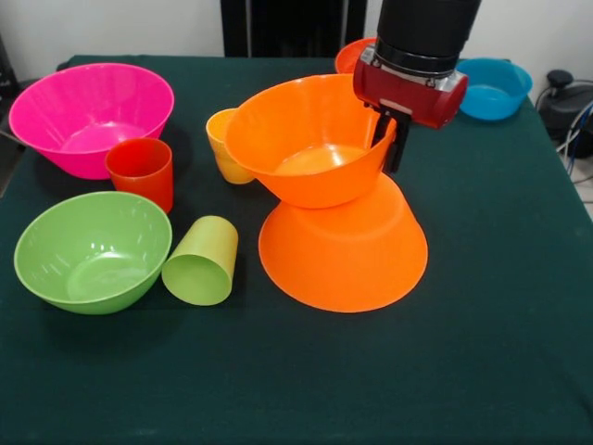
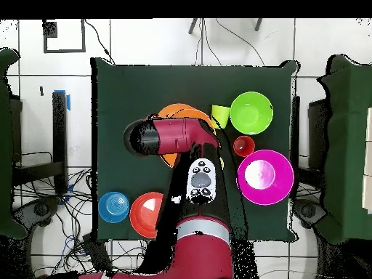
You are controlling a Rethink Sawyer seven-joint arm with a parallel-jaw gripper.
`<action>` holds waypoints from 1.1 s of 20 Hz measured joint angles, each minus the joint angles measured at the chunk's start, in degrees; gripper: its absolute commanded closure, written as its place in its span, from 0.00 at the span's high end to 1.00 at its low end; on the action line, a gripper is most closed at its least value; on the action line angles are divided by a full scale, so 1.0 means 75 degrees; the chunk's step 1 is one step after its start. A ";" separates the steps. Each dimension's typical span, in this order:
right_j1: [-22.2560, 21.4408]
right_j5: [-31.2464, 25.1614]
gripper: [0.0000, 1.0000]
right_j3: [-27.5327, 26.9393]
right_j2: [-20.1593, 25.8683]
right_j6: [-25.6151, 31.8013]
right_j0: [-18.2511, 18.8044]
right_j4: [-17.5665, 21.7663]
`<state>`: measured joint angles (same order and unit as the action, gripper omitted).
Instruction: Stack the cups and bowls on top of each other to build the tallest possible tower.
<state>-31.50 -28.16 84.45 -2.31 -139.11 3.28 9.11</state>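
Observation:
A large orange bowl [image 1: 343, 255] lies upside down on the table. A second large orange bowl [image 1: 306, 139] sits upright and tilted on its base. My gripper [image 1: 390, 139] straddles the upper bowl's right rim, one finger inside and one outside, shut on it. The pink bowl [image 1: 88, 116] stands at the far left, with the red-orange cup [image 1: 141, 171] in front of it. The yellow-orange cup [image 1: 225, 148] stands behind the stack. The lime green cup [image 1: 202, 261] lies on its side beside the lime green bowl [image 1: 93, 250]. The magenta-red cup is out of view.
The blue bowl [image 1: 494, 88] and the round red-orange bowl [image 1: 350, 56] stand at the far right, near the robot's base. In the overhead view my arm [image 2: 171, 136] covers most of the orange stack [image 2: 174, 110]. Cables lie beyond the table's edges.

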 measured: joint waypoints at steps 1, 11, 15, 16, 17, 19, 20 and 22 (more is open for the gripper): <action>0.0000 0.0000 0.00 0.0000 0.0003 0.0000 0.0000 0.0000; -0.0011 -0.0003 0.00 0.0000 0.0230 0.0000 0.0196 0.0000; -0.0019 -0.0005 0.00 0.0000 0.0369 0.0000 0.0339 -0.0002; -0.0020 -0.0005 0.00 0.0000 0.0389 0.0000 0.0359 -0.0002; -0.0022 -0.0006 0.00 0.0000 0.0413 0.0000 0.0384 -0.0002; -0.0023 -0.0006 0.00 0.0000 0.0463 0.0000 0.0437 -0.0002; -0.0023 -0.0006 0.00 0.0000 0.0465 0.0000 0.0439 -0.0002; -0.0023 -0.0006 0.00 0.0001 0.0464 0.0000 0.0421 0.0000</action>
<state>-31.67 -28.20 84.45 1.18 -139.11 6.44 9.11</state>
